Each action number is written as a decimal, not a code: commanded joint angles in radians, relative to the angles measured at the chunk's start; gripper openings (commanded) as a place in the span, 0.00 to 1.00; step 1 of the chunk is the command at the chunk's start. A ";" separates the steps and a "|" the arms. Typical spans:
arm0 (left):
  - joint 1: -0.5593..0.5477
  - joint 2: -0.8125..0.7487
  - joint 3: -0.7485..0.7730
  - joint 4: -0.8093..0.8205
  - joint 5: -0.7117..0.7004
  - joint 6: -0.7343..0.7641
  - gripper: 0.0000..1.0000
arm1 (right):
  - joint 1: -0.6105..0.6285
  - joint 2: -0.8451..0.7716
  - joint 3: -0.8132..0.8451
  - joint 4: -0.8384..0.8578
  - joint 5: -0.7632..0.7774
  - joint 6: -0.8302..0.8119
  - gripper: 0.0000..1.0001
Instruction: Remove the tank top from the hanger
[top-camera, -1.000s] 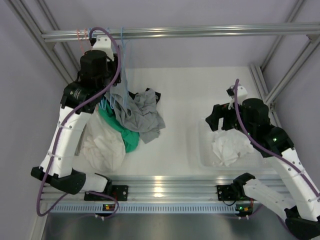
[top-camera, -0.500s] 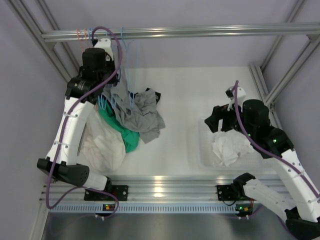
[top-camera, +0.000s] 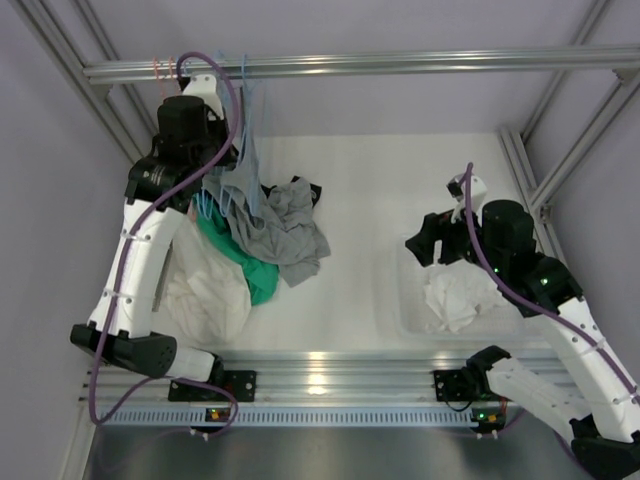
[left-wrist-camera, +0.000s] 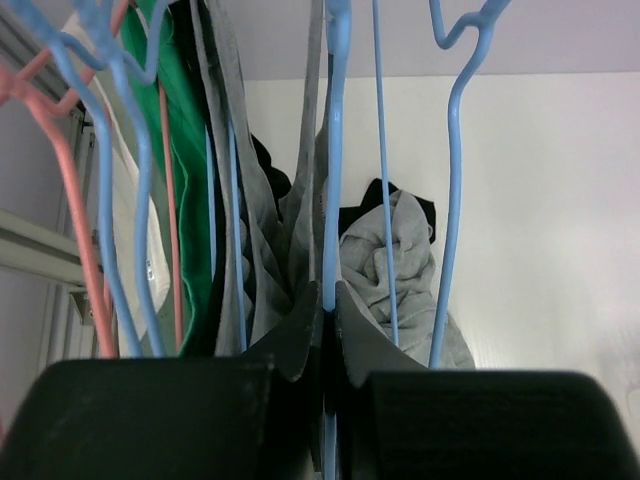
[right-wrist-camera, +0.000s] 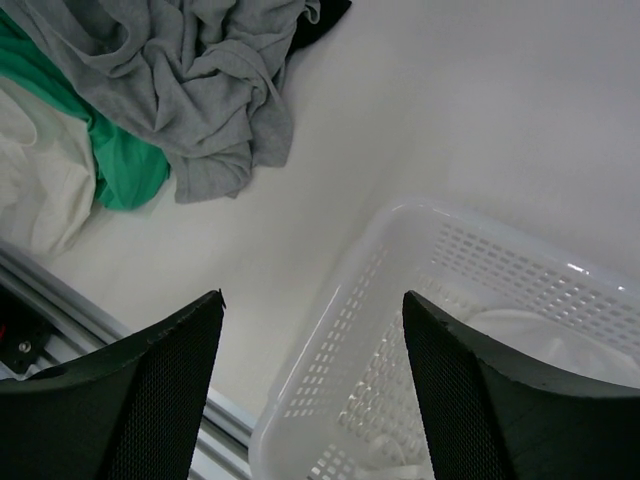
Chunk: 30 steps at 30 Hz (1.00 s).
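Observation:
A grey tank top (left-wrist-camera: 262, 230) hangs on a blue wire hanger (left-wrist-camera: 336, 120) under the top rail (top-camera: 400, 65). In the top view the tank top (top-camera: 238, 180) drapes down from the hanger (top-camera: 247, 95) onto the clothes pile. My left gripper (left-wrist-camera: 328, 300) is shut on the hanger's vertical blue wire, just below the rail at the back left (top-camera: 215, 135). My right gripper (right-wrist-camera: 312, 300) is open and empty. It hovers over the back left corner of the white basket (right-wrist-camera: 400, 330), far from the hanger (top-camera: 438, 240).
Other hangers crowd the rail: pink (left-wrist-camera: 62, 190) and blue (left-wrist-camera: 452, 180), some with green and white garments. A pile of grey (top-camera: 292, 225), green (top-camera: 245, 270) and white (top-camera: 205, 295) clothes lies below. A white garment (top-camera: 462, 300) lies in the basket (top-camera: 400, 300).
My left gripper has closed on the hanger. My right gripper has shifted slightly left.

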 joint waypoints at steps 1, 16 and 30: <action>0.003 -0.097 0.030 0.069 0.006 -0.034 0.00 | -0.011 -0.013 0.004 0.089 -0.025 0.015 0.71; 0.002 -0.426 -0.303 0.036 0.174 -0.157 0.00 | -0.009 -0.005 -0.020 0.273 -0.295 0.045 0.72; 0.002 -0.801 -0.694 -0.175 0.410 -0.272 0.00 | 0.181 0.164 -0.026 0.481 -0.391 0.084 0.70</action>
